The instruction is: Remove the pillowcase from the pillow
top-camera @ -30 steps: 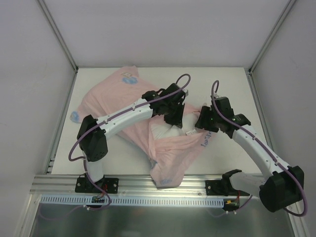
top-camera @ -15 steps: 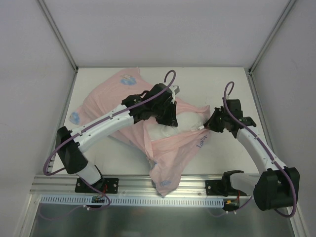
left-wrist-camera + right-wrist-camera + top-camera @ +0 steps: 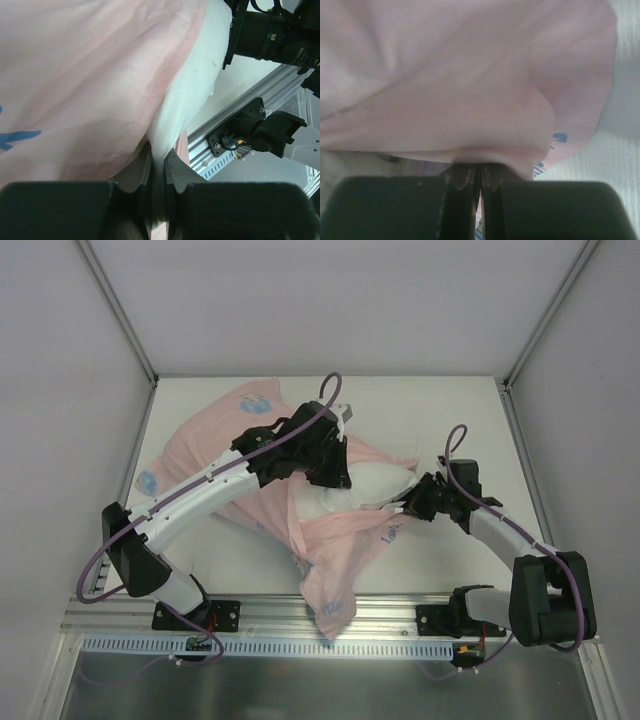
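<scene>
The pillow (image 3: 368,483) lies near the middle of the worktop (image 3: 440,410), its white right end bared and the rest still inside the pink pillowcase (image 3: 215,455), which spreads to the back left, while a loose flap of it trails over the near edge. The left end effector (image 3: 337,472) sits on the top of the pillow where the cover's edge crosses it. In the left wrist view this end effector (image 3: 159,167) stands at a narrow gap with a fold of the white pillow (image 3: 197,75) pinched in it, and the pillowcase (image 3: 75,65) is draped just to its left. The right end effector (image 3: 408,508) is at the pillow's right corner. In its own view the right end effector (image 3: 480,177) is closed tight, the pink hem of the pillowcase (image 3: 445,90) caught at the tips. A second ago that right end effector stood wide apart and higher, short of the corner; since then it has dropped to the corner and clamped. The left arm has swung its elbow out to the left and drawn its end effector towards the back. The bared stretch of white pillow is now longer and flatter than it was
</scene>
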Tool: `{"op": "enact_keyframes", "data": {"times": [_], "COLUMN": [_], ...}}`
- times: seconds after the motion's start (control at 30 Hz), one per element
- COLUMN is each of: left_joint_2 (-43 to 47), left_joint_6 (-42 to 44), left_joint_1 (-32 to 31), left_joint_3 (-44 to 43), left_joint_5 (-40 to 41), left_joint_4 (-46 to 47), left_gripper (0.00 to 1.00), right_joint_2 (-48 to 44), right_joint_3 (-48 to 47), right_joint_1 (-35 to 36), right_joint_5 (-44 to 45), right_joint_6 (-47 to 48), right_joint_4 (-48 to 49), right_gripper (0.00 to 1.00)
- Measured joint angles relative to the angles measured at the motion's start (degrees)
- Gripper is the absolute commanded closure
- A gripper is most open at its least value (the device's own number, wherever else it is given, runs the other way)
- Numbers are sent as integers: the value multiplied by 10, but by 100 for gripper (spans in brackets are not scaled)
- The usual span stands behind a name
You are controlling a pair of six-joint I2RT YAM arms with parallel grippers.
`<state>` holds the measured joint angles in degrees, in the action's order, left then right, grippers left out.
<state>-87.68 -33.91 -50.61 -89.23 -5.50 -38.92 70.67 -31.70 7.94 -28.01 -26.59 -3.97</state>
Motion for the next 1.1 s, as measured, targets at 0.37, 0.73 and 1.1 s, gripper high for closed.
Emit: {"op": "enact_keyframes", "data": {"times": [0.37, 0.73, 1.1], "left_joint_2": [2, -112, -145], "left_joint_6": [0, -42, -71], "left_joint_1": [23, 42, 67], "left_joint_3": [-36, -173, -195], "left_joint_5": [-9, -26, -78], "left_joint_4": [-18, -48, -20], "left_gripper": [100, 100, 100], "right_joint_2": [6, -110, -382], "right_joint_3": [1, 51, -22], "right_joint_1": [-1, 80, 82], "right_joint_5": [-40, 51, 148], "right_joint_6": [-4, -10, 33], "right_joint_4": [50, 31, -202], "right_gripper": [99, 88, 3]}}
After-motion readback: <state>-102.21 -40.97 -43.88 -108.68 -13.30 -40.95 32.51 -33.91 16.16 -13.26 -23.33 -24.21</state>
